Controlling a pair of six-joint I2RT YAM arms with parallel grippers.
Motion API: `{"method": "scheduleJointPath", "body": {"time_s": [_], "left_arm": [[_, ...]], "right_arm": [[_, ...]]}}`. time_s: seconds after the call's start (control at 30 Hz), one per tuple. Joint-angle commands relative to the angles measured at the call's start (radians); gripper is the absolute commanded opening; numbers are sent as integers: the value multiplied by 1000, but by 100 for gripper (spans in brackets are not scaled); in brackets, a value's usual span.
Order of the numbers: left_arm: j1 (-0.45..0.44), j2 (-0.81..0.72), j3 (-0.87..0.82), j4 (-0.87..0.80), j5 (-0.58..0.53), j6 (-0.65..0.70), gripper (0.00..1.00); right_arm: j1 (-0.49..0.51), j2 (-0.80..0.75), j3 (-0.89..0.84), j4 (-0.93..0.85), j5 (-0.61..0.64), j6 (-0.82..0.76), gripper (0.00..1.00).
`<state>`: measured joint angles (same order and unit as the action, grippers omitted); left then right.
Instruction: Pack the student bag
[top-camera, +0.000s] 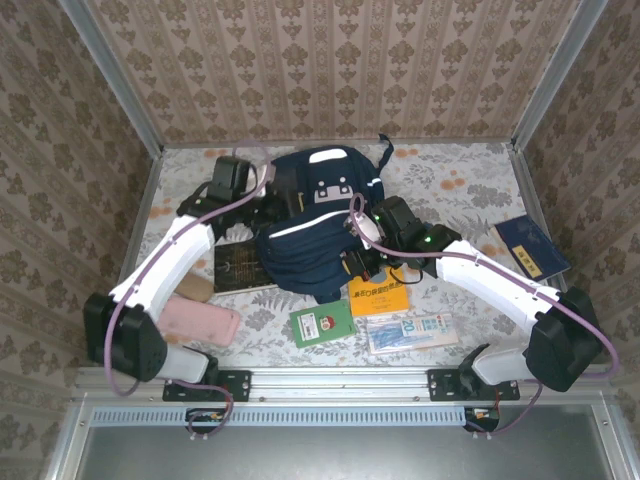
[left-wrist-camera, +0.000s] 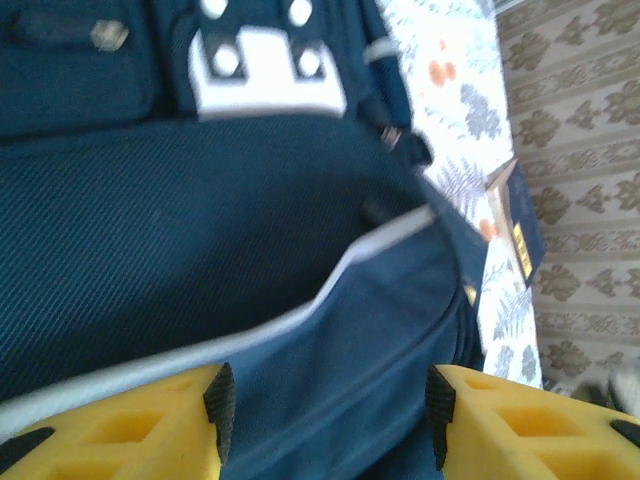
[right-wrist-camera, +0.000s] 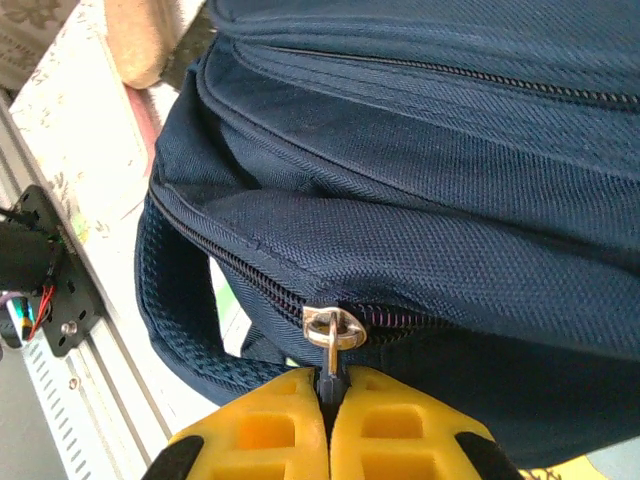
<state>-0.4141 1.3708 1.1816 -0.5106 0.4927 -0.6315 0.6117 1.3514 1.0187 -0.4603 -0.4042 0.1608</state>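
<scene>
The student bag (top-camera: 310, 225), navy blue with white stripes and a grey-white patch, lies in the middle of the table. My left gripper (top-camera: 272, 196) is at its upper left side. In the left wrist view the left gripper (left-wrist-camera: 328, 415) is open, its yellow fingers (left-wrist-camera: 150, 430) wide apart over the bag's fabric (left-wrist-camera: 200, 250), with nothing between the pads. My right gripper (top-camera: 360, 258) is at the bag's near right edge. In the right wrist view the right gripper (right-wrist-camera: 328, 385) is shut on the pull tab of the metal zipper slider (right-wrist-camera: 335, 328) on the bag (right-wrist-camera: 450, 150).
Around the bag lie a dark book (top-camera: 243, 266), a pink case (top-camera: 200, 320), a tan object (top-camera: 195, 288), a green booklet (top-camera: 322, 322), an orange booklet (top-camera: 380, 297), a clear packet (top-camera: 410, 332) and a navy book (top-camera: 530, 248). Patterned walls close in three sides.
</scene>
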Motion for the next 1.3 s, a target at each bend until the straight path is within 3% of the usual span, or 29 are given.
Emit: {"method": "scheduleJointPath", "body": {"time_s": [0.0, 0.23, 0.63, 0.77, 0.97, 1.27], "left_arm": [[6, -85, -130, -76, -20, -8, 55], [40, -118, -367, 73, -5, -100, 56], [-27, 77, -483, 312, 60, -197, 56], [-27, 100, -508, 377, 65, -231, 53], [-29, 96, -517, 445, 41, -280, 41], [-33, 97, -502, 469, 24, -297, 38]], "right_arm": [[-30, -60, -25, 101, 2, 73, 0], [-71, -60, -127, 146, 72, 112, 0], [-60, -2, -181, 172, 61, 91, 0], [-40, 12, -182, 165, 49, 69, 0], [26, -3, -174, 151, 30, -16, 0], [86, 32, -129, 93, 9, -66, 0]]}}
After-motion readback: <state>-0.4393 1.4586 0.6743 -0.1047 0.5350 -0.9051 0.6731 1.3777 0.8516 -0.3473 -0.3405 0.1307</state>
